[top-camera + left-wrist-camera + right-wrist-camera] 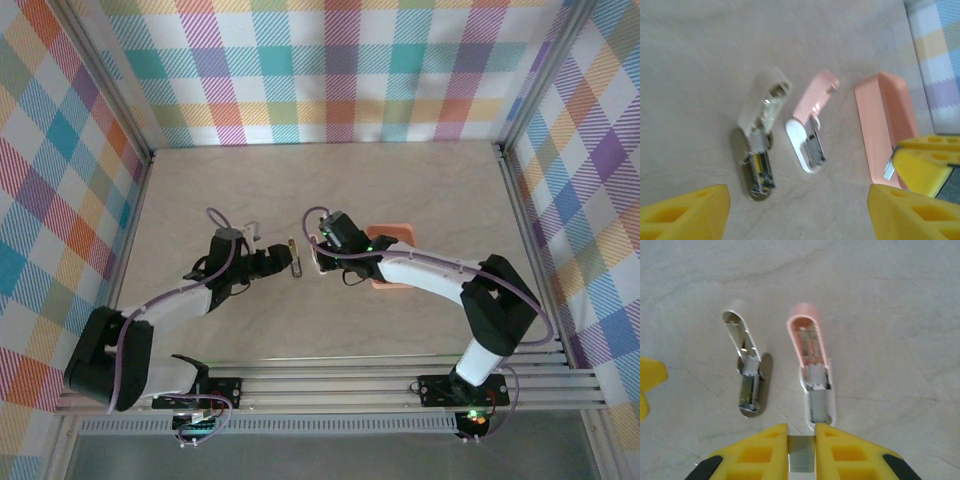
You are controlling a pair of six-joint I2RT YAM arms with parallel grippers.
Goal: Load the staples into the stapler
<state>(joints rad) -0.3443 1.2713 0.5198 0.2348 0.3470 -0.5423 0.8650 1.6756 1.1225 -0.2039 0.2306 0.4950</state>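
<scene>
Pale marbled tabletop (400, 180) inside plaid walls (340, 60). At centre, open pink-and-white stapler (812, 370), at 9 o'clock from right gripper (801, 429) pinched narrow on a staple strip (801, 455). At its 9 o'clock, white-and-metal stapler (747, 370); at 3 o'clock, orange tray (890, 120). Left gripper (797, 207) spread wide, holding nothing.

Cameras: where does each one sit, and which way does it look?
Top external: high behind the arms, facing down at the table; both arms, left tool and right tool show.
Left wrist: on the left arm, facing down past its yellow fingers at the pink stapler and orange tray.
Right wrist: on the right arm, facing down; the right tool pinches the staples.
Shared: both wrist views show the pink stapler and a white stapler.
</scene>
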